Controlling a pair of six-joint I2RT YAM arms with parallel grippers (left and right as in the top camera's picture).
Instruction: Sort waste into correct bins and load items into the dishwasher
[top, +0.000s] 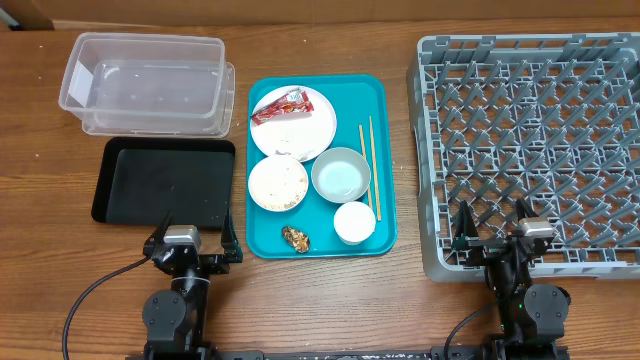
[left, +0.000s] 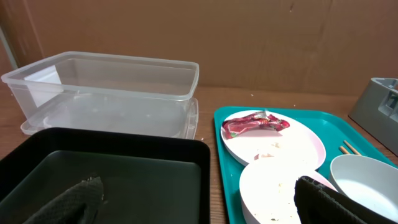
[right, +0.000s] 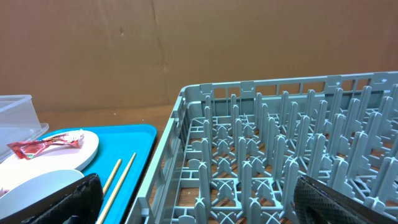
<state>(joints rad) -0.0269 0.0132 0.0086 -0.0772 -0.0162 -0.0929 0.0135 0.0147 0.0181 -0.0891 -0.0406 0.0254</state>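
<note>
On the teal tray (top: 384, 120) lie a white plate (top: 305, 132) with a red wrapper (top: 282, 105), a white bowl (top: 278, 183) flecked with rice, a bluish bowl (top: 341, 175), a white cup (top: 354, 222), chopsticks (top: 369, 165) and a brown scrap (top: 295, 238). The clear tub (top: 145, 80) and black tray (top: 165, 180) sit to the left, and the grey rack (top: 530, 120) to the right. My left gripper (top: 195, 243) (left: 199, 208) stands open at the black tray's near edge, holding nothing. Open and unloaded too, my right gripper (top: 492, 238) (right: 199, 205) is at the rack's near left corner.
A brown cardboard wall (left: 199, 37) stands behind the table. Bare wooden table (top: 330, 300) runs along the front between the two arms. In the right wrist view the chopsticks (right: 118, 174) lie close to the rack's left wall (right: 165, 162).
</note>
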